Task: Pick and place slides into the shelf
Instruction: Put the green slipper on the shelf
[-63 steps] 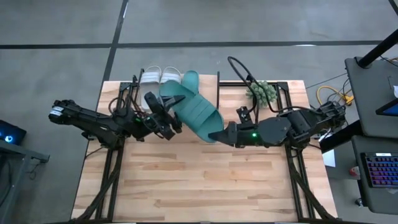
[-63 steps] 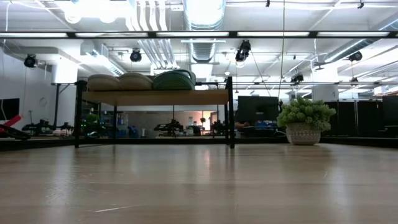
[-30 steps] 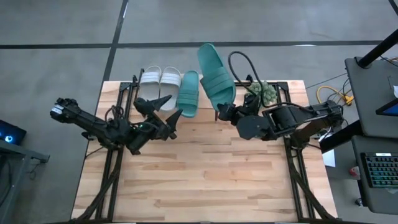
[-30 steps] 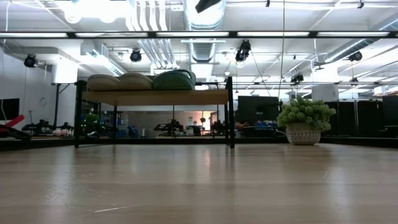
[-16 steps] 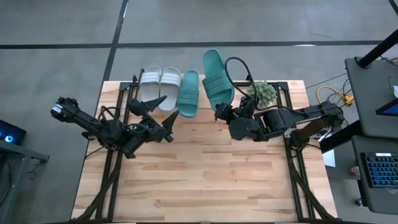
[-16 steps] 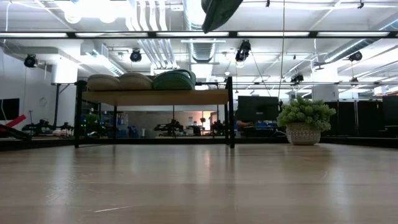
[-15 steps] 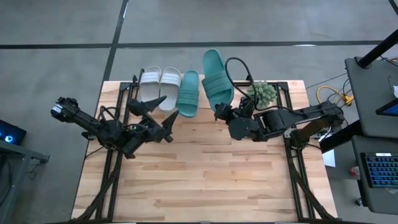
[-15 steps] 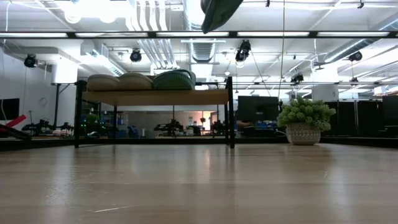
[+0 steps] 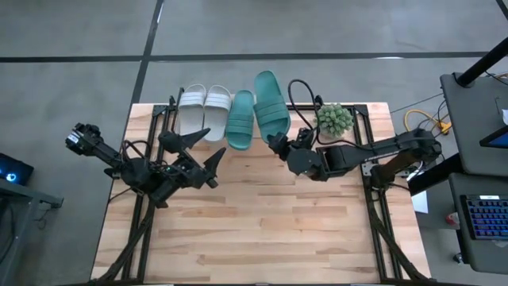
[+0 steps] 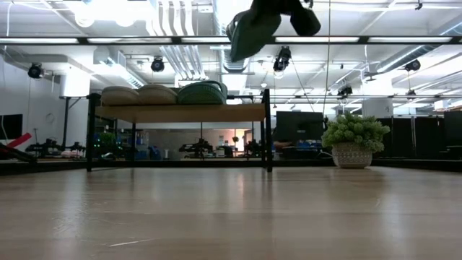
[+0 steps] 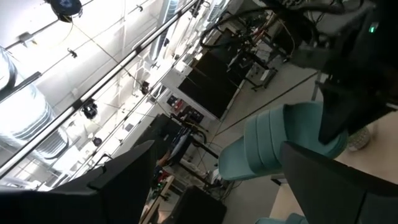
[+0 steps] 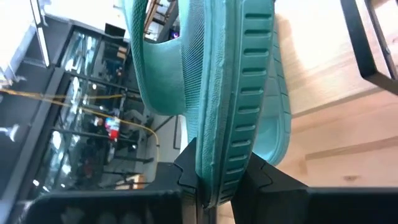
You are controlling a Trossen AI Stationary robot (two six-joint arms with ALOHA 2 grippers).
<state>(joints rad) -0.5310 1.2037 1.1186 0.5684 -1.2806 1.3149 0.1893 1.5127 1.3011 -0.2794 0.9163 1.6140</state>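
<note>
The teal slide (image 12: 214, 93) looks like matt moulded foam, with chunky ribs along the sole edge and fine ribbing on the strap. Shelf (image 10: 180, 113) has a pale wood plank top on thin black metal legs. The table (image 9: 254, 230) is light, smooth-looking wood planks.

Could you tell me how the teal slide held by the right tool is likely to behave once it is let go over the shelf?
The teal slide keeps its shape though the right tool pinches only one edge, so it is probably stiff and light. Its ribbed sole probably grips. Released above the shelf, it may bounce or tip.
</note>
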